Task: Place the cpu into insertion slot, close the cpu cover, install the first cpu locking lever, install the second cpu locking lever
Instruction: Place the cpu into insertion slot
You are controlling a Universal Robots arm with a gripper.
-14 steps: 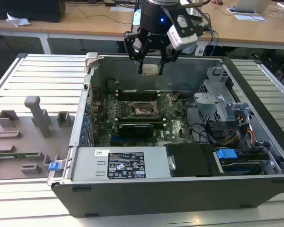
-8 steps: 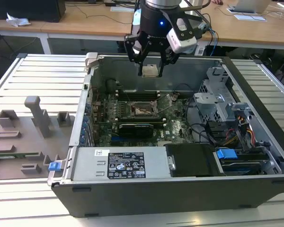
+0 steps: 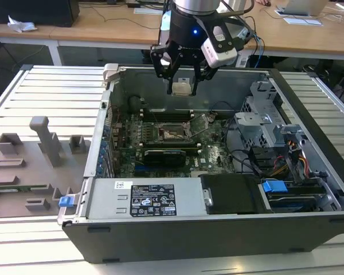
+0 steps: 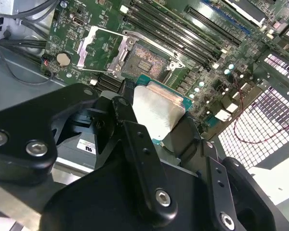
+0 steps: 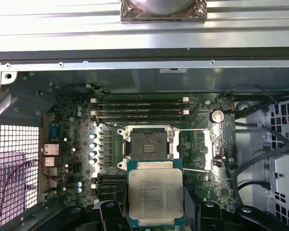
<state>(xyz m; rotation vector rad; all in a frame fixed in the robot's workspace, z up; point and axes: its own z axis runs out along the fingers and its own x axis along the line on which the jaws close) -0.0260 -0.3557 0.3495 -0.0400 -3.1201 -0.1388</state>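
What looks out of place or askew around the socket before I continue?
Nothing stands out. The gripper holds the cpu clear of the insertion slot, and in the first wrist view the chip's edges sit square with it. The slot is empty, and the cpu cover lies swung open beside it.

Even overhead room light; the slatted table (image 3: 46, 91) reads bright and flat. Inside the open computer case (image 3: 218, 235) the motherboard (image 3: 215, 154) sits dimmer, shaded by the walls. Blue lamp glow on the arm's wrist (image 3: 193, 31). In the second wrist view the cpu (image 4: 156, 113) top glares near white; the perforated side panel (image 4: 265, 125) at the case's edge blows out, tinged purple.
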